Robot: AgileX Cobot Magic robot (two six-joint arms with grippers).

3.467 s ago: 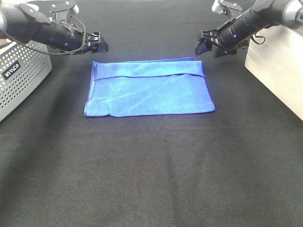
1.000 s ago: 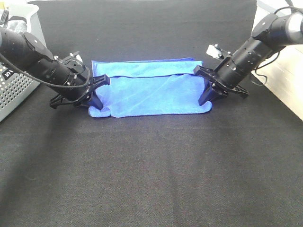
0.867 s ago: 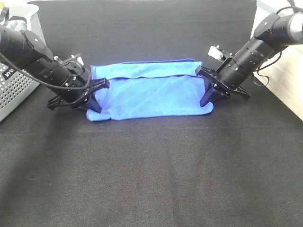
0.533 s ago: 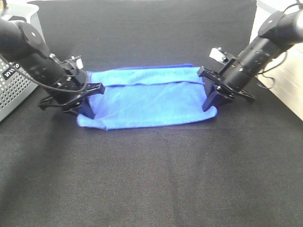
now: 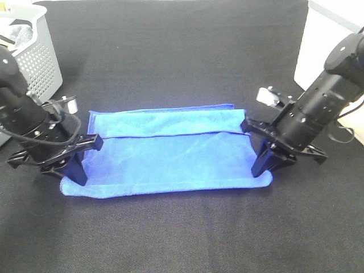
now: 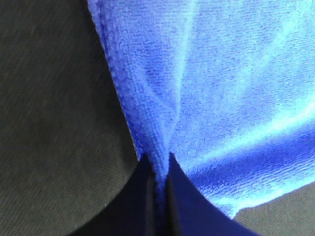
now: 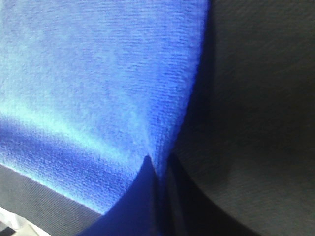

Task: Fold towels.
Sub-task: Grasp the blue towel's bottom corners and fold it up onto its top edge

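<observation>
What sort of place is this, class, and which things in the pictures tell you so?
Probably a robot lab bench, not a home: a table under black cloth, the left gripper and right gripper pinching the ends of a blue towel, and a perforated grey basket at the far corner.

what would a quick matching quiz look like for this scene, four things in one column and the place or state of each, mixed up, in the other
Column one:
1. blue towel
2. left end effector
3. right end effector
4. grey basket

Column two:
a. stands at the far left corner, apart from the towel
b. shut on the towel's right edge
c. partly folded, stretched across the middle of the black table cover
d. shut on the towel's left edge

Pairs: 1-c, 2-d, 3-b, 4-a
</observation>
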